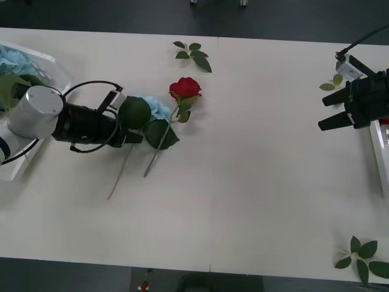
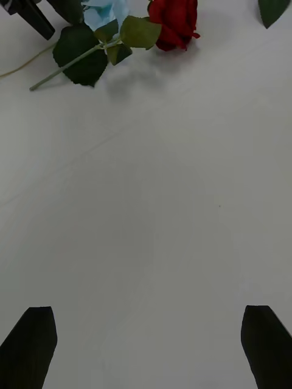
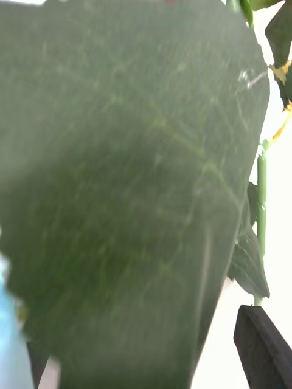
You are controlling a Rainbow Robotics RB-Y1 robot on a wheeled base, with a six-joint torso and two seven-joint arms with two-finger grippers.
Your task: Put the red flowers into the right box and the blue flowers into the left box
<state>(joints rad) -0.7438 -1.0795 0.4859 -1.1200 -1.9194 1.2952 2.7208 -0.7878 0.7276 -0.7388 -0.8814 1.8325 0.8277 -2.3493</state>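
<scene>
At the far left of the table the left box already held pale-blue blooms, so part of the blue sorting looked done. Just to its right, the left gripper reached across the table into the leaves of 1 blue flower lying on the surface. In the left wrist view a big green leaf sat right against the camera and 1 black finger showed at the corner; I could not tell whether the fingers had closed on the stem or were spread apart around it.

Touching that blue flower on its right side lay 1 red flower, its stem crossing over the blue one's leaves, untouched on the table. A bloomless leaf sprig lay beyond it.

Far to the right, the right gripper hung with its fingers spread apart and nothing in them, well apart from the flowers, beside the thin rim of the right box. I judged 1 blue and 1 red flower remained.
</scene>
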